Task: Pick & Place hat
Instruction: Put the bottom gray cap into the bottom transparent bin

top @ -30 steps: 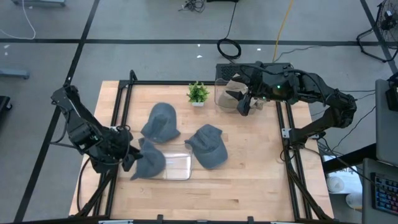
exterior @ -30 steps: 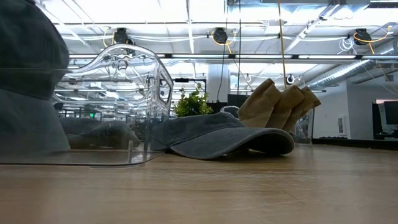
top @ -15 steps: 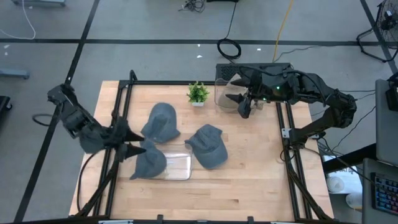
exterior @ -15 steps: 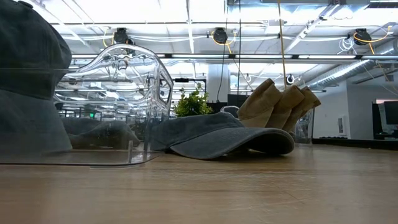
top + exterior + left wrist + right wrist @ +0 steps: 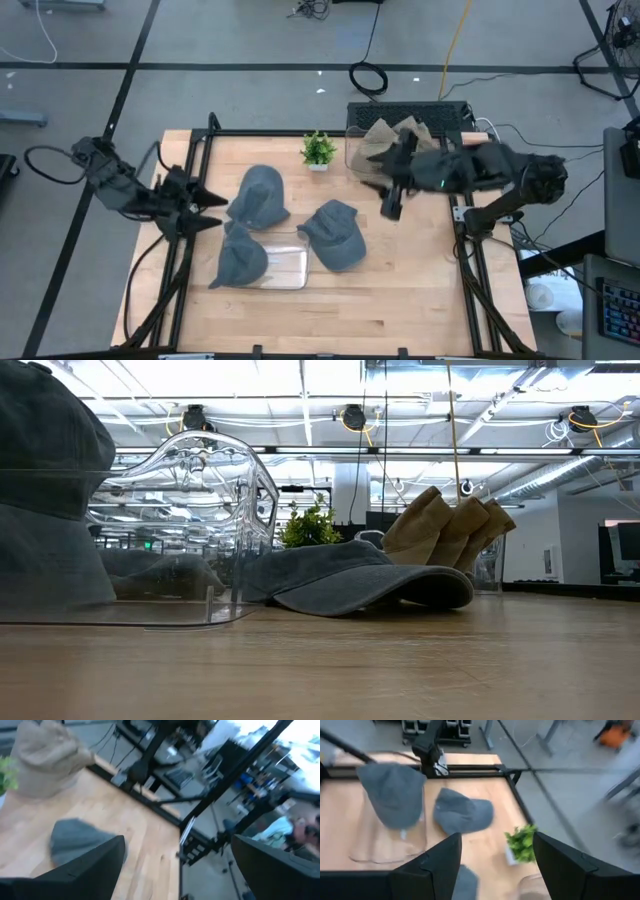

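We judge the task is partly done. One gray hat sits on the clear stand at about 7 o'clock on the desk, and nothing holds it. Two more gray hats lie flat on the wood: one at about 10 o'clock and one near the middle. Tan hats wait in a clear bin at 1 o'clock, beside a small plant.

The left gripper hangs at the 9 o'clock edge, fingers spread wide and empty. The right gripper is at about 2 o'clock, just in front of the bin, fingers partly apart with nothing between them.

What is left, we think, is the remaining hats. The 5 o'clock part of the desk is free for moving; the black frame rails at both sides limit the arms.
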Robot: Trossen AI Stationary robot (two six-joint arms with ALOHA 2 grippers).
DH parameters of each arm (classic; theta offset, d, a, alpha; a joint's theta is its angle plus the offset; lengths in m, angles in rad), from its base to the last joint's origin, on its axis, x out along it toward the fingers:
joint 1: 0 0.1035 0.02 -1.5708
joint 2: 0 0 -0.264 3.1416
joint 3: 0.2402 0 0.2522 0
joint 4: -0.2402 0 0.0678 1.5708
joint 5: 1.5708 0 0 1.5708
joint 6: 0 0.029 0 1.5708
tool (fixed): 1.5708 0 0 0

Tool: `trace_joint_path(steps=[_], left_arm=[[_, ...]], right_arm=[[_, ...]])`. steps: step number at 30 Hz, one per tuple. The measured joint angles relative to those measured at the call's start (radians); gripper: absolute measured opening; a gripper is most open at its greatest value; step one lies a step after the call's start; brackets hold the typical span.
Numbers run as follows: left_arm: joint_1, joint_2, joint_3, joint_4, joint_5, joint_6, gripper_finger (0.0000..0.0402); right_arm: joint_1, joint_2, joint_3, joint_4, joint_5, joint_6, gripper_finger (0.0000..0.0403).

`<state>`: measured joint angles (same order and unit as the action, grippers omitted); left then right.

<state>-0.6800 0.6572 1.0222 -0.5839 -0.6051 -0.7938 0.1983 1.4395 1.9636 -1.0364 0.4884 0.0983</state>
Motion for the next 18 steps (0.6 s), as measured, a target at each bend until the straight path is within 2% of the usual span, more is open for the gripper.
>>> trace_joint_path(steps=[5, 8, 13, 18], left_arm=[[0.045, -0.003, 0.000, 0.101, -0.012, 0.042, 0.0374], [0.072, -0.002, 0.000, 0.155, -0.042, 0.083, 0.0374], [0.106, -0.001, 0.000, 0.251, -0.153, 0.131, 0.0374], [0.132, 0.006, 0.000, 0.335, -0.189, 0.195, 0.0374]], right_arm=[[0.132, 0.071, 0.000, -0.027, 0.152, -0.150, 0.0235], [0.193, 0.107, 0.000, -0.061, 0.204, -0.174, 0.0235], [0.254, 0.147, -0.045, -0.068, 0.222, -0.150, 0.0235], [0.299, 0.158, -0.187, -0.056, 0.222, -0.001, 0.0235]])
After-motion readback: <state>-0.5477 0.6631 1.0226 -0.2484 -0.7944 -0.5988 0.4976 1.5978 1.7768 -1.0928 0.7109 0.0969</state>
